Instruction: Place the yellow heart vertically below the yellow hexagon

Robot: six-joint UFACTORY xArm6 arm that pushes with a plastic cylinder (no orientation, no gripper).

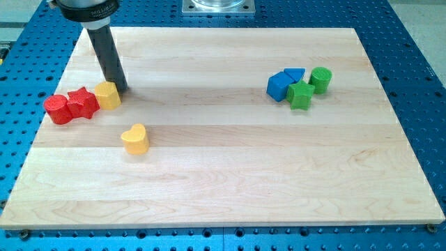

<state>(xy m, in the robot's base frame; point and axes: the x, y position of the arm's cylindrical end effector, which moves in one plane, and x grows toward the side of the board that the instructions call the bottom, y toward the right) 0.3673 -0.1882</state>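
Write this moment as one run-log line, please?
my tip at yellow hexagon's upper right | yellow heart below, slightly right, apart | not yet aligned

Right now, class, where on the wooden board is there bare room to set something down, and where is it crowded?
Free: the wide middle between yellow heart and green star, and the whole bottom strip. Crowded: left, where my tip touches the yellow hexagon beside the red star and red cylinder.

We are showing dark, straight, smooth cylindrical rod (106, 56), charcoal grey, faint sheen running down its length. My tip (120, 88) is ending blunt, same dark tone. Above rod, we are carrying wider black round collar (85, 10) with pale lettering, too small for reading.
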